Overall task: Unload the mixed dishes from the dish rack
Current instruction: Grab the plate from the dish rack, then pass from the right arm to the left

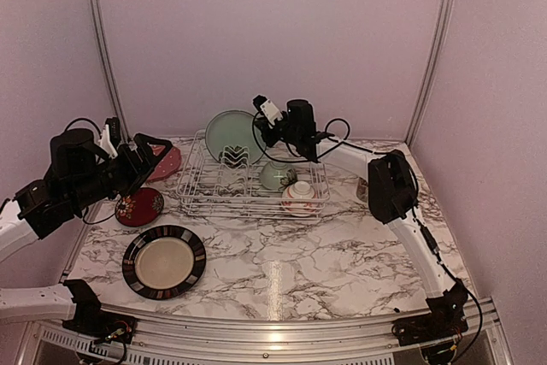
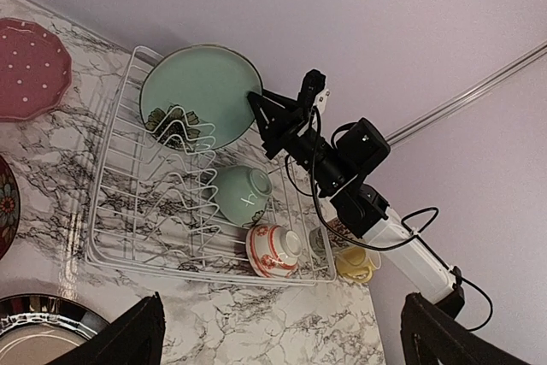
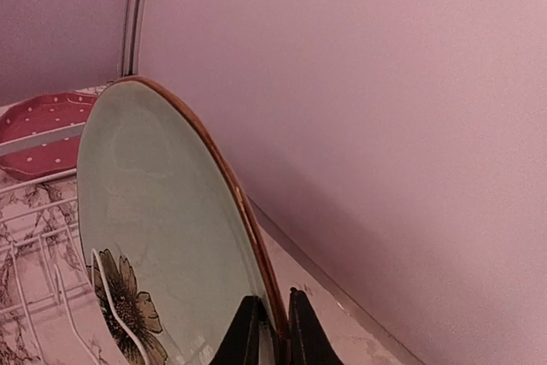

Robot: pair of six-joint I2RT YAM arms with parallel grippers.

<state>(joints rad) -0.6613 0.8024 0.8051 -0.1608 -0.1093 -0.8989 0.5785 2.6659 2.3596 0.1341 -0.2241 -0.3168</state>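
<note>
The white wire dish rack (image 1: 209, 194) stands at the back of the table and also shows in the left wrist view (image 2: 111, 254). A pale green flowered plate (image 1: 229, 134) stands upright at its far end. My right gripper (image 1: 261, 124) is shut on that plate's right rim; in the right wrist view the two fingers (image 3: 301, 335) pinch the brown-edged rim of the plate (image 3: 154, 220). A pale green bowl (image 1: 275, 175) and a red-white patterned bowl (image 1: 301, 197) lie in the rack. My left gripper (image 1: 150, 153) is open and empty, left of the rack, its fingers (image 2: 128, 339) wide apart.
A pink dotted plate (image 1: 167, 162), a small dark-red plate (image 1: 139, 207) and a black-rimmed cream plate (image 1: 164, 261) lie on the marble table left of the rack. A yellow mug (image 2: 359, 264) and a small patterned cup (image 2: 318, 240) sit just right of the rack. Walls stand close behind.
</note>
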